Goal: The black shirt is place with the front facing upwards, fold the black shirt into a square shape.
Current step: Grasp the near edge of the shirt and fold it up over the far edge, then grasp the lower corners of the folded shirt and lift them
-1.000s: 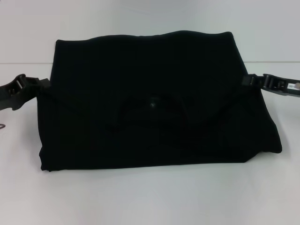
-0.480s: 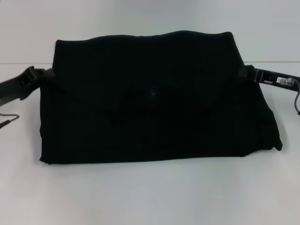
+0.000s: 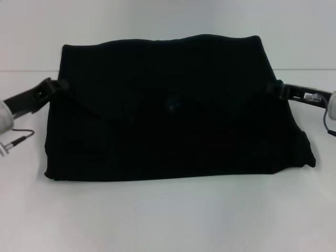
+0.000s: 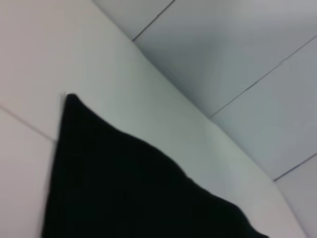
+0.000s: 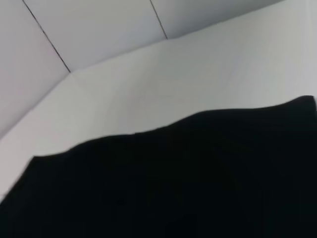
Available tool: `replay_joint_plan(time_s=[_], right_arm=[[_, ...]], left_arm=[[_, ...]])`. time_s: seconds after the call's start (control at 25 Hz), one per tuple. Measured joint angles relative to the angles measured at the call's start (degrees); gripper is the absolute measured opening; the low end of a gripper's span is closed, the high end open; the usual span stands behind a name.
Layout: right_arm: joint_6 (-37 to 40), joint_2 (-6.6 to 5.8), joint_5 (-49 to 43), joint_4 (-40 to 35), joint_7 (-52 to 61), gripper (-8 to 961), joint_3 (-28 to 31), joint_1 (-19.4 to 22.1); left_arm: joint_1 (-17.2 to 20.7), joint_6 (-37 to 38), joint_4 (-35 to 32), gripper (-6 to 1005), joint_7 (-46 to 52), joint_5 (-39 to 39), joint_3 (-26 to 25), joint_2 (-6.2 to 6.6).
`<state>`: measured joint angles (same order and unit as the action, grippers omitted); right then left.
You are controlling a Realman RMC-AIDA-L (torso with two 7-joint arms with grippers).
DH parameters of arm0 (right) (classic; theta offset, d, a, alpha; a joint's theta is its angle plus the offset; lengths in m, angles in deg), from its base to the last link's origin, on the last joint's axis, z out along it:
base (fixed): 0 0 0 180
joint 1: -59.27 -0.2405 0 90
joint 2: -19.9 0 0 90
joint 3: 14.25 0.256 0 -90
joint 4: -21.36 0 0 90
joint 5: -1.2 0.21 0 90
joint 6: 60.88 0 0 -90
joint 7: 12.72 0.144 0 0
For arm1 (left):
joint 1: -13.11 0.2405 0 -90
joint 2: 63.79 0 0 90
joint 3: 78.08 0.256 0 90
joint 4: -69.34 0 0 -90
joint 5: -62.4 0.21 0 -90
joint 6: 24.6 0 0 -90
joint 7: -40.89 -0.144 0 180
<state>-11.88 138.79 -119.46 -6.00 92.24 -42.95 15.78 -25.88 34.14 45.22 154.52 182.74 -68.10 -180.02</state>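
The black shirt (image 3: 178,136) lies folded as a wide black block on the white table (image 3: 168,215). A layer of it sags in a shallow V between my two grippers, and a small label (image 3: 170,105) shows at the V's low point. At the shirt's left edge, my left gripper (image 3: 54,86) is shut on the cloth. My right gripper (image 3: 275,88) is shut on its right edge at the same height. Black cloth fills the lower left of the left wrist view (image 4: 124,188) and much of the right wrist view (image 5: 173,183); neither shows fingers.
The table's far edge meets a pale wall (image 3: 157,21) just behind the shirt. A thin cable (image 3: 16,140) hangs under my left arm near the table's left side. Bare table runs along the front of the shirt.
Both grippers have come down and drawn slightly inward and back along the shirt's sides, taking the held layer with them. The label and the sagging fold have shifted toward the far edge.
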Motion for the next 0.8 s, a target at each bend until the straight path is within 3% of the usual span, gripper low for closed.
replay_joint_plan(time_s=[0.2,0.36,0.6,0.8], right_arm=[[-4.35,0.63,0.07,0.23,-0.57,213,-3.68,-0.08],[-4.67,0.44,0.19,0.45,-0.32,222,-3.64,0.55],[-3.65,-0.24,1.79,0.03,0.52,382,-2.29,2.76],[4.87,-1.75,10.13,-0.8,-2.48,562,-2.12,6.82]], left_arm=[[-0.46,-4.94,0.08,76,-3.25,-0.81,-0.02,-2.28],[-0.46,-7.59,0.91,170,-3.41,-0.82,0.0,-2.59],[0.59,-9.1,2.05,342,-2.89,-0.11,0.93,-0.93],[3.1,-2.33,2.22,475,0.8,-0.1,2.23,1.51]])
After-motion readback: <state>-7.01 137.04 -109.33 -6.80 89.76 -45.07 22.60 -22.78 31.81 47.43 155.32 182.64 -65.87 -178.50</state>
